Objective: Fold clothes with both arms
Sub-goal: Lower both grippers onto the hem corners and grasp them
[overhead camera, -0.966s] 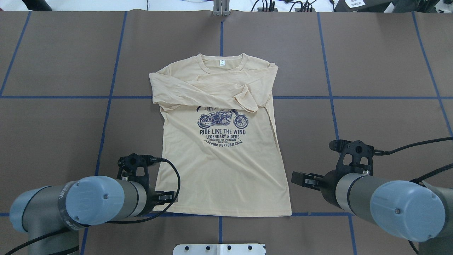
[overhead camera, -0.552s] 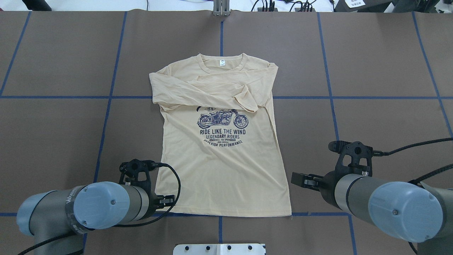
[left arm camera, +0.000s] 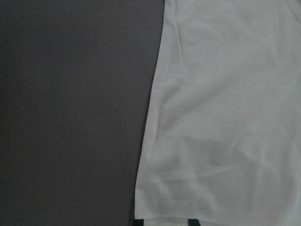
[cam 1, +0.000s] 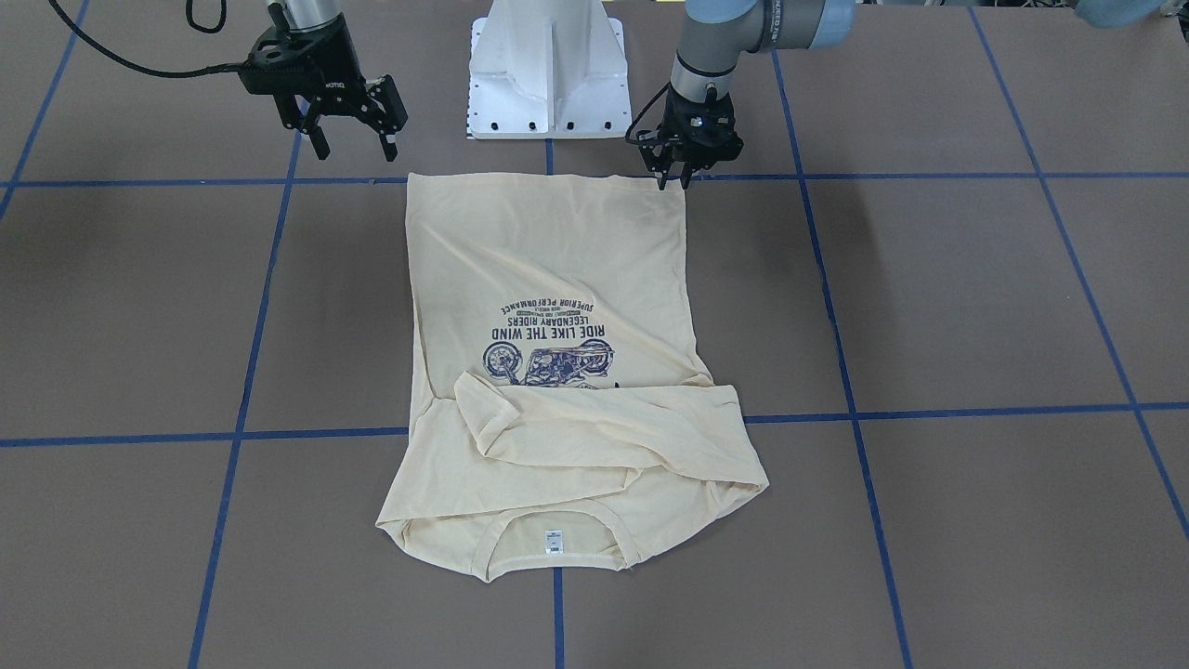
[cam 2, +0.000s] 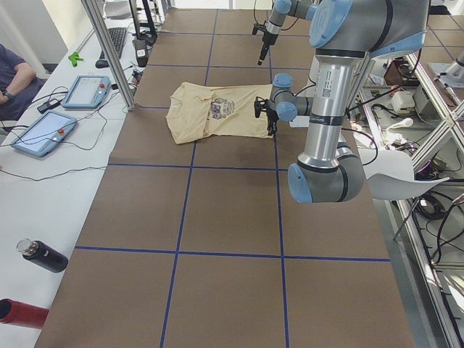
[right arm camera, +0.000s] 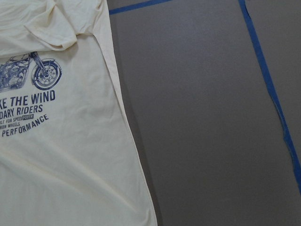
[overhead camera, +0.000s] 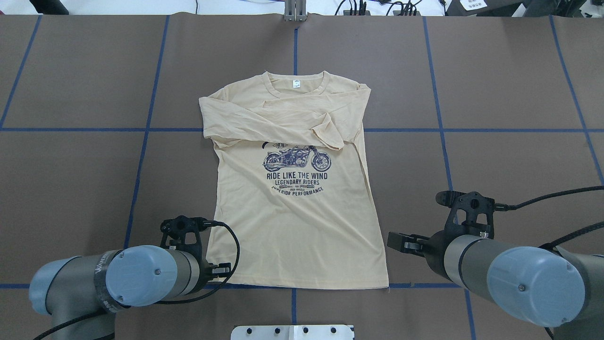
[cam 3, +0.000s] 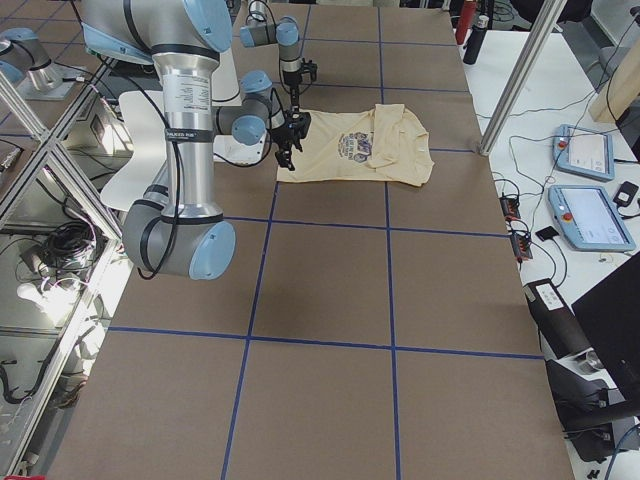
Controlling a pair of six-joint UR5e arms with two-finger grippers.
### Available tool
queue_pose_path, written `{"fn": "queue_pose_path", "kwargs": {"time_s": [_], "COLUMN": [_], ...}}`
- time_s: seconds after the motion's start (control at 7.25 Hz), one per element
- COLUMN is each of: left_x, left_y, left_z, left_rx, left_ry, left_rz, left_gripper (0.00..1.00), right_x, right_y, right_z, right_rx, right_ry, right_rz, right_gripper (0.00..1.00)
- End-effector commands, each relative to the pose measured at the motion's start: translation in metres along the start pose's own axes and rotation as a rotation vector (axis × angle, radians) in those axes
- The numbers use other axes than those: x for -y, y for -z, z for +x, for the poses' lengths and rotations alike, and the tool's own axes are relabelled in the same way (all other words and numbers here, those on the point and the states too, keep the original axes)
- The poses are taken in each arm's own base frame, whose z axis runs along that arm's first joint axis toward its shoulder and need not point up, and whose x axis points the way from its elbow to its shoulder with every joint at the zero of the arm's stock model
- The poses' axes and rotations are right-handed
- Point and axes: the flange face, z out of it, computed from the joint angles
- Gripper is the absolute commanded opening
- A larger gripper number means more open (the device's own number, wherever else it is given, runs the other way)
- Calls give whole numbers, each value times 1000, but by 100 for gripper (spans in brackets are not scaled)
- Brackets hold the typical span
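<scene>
Where blue tape [overhead camera: 71,128] grids the brown table cover [overhead camera: 71,71], left black two-finger gripper [cam 1: 675,181] straddles near hem corner, jaws narrow | pale cream-yellow long-sleeved T-shirt [overhead camera: 292,226] lies flat mid-table, sleeves folded across chest, print "RIDE LIKE THE WIND" | right black two-finger gripper [cam 1: 356,144] near opposite hem corner, jaws wide

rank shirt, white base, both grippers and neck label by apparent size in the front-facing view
1. shirt
2. white base
3. right gripper, spread open; left gripper looks smaller, though height above the table may skew this
4. neck label
</scene>
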Motion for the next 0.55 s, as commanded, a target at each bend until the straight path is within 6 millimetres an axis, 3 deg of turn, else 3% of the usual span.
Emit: {"fn": "queue_pose_path", "kwargs": {"time_s": [0.0, 0.41], "left_x": [-2, -8], "left_y": [-4, -12], "left_z": [-1, -7], "left_rx": [7, 26], "left_ry": [-5, -10], "left_rz": [-4, -12], "left_gripper": [38, 38], "right_x": [-1, -2], "right_y": [-1, -5], "right_z": [0, 1], "right_rx": [-1, -10], "right_ry": [2, 6], "right_rz": [2, 9], "right_gripper": [100, 100]}}
